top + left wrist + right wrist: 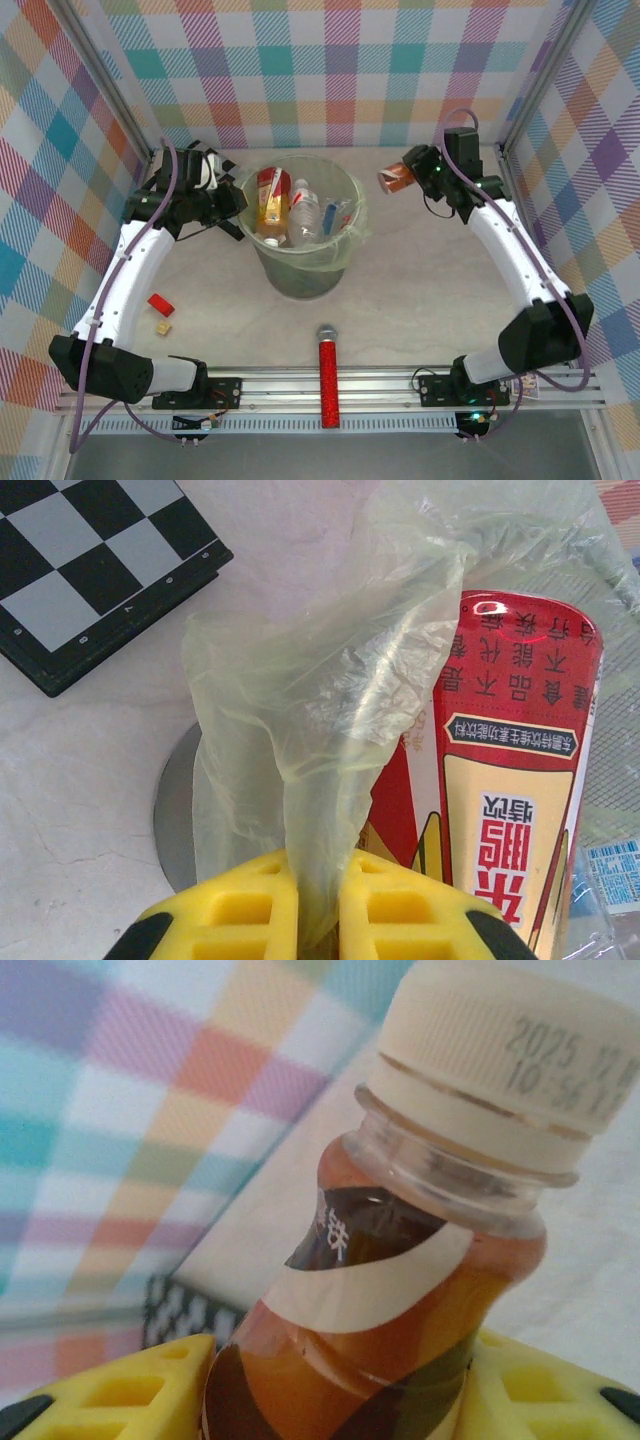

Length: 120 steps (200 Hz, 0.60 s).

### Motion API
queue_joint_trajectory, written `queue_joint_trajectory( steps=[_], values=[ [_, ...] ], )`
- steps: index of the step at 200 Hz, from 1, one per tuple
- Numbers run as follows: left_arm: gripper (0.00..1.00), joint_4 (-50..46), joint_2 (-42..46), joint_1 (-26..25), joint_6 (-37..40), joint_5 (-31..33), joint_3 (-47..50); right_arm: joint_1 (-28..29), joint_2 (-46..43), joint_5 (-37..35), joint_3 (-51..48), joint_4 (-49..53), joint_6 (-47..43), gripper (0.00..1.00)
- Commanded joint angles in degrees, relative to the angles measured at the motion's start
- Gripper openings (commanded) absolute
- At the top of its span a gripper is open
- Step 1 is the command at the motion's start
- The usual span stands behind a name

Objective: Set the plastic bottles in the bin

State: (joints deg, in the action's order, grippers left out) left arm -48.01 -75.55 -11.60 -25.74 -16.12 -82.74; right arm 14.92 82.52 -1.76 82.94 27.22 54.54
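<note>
As I see it, left hand (237, 206): clenched on the plastic liner (320, 710), left of centre.
Right hand (410, 173): grasping a cream-capped bottle (396, 180), upper right.
Bin (352, 208): frame centre, on the counter (420, 300), bottles (272, 205) inside.

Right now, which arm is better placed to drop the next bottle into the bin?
Right: the right gripper holds a cream-capped bottle, while the left gripper is shut on the bin liner.

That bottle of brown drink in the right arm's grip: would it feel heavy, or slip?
Probably fairly heavy for its size: the bottle looks nearly full of brown liquid. Its smooth, rounded plastic could slip or twist, though the right tool clamps it from both sides. Laid down, it would likely roll.
</note>
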Motion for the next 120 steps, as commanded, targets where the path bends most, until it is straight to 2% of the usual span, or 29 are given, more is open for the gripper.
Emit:
queue_joint_trajectory(
  steps=[1,43,83,120],
  values=[
    [0.12,3.9,0.1,-0.8,-1.2,-2.3,-0.4,4.7,-2.5,6.2,6.3,-0.2,-10.1,0.29],
    [0.12,2.9,0.1,-1.0,-0.7,-1.9,-0.1,17.0,4.8,8.2,22.4,8.6,-23.5,0.33],
    [0.12,2.2,1.1,-1.0,-0.4,-1.8,-0.2,23.2,16.7,10.6,37.0,21.5,-32.6,0.38],
    [0.12,1.0,1.2,-1.0,0.3,-1.2,-1.0,24.9,20.2,12.5,39.7,26.1,-36.3,0.42]
  ],
)
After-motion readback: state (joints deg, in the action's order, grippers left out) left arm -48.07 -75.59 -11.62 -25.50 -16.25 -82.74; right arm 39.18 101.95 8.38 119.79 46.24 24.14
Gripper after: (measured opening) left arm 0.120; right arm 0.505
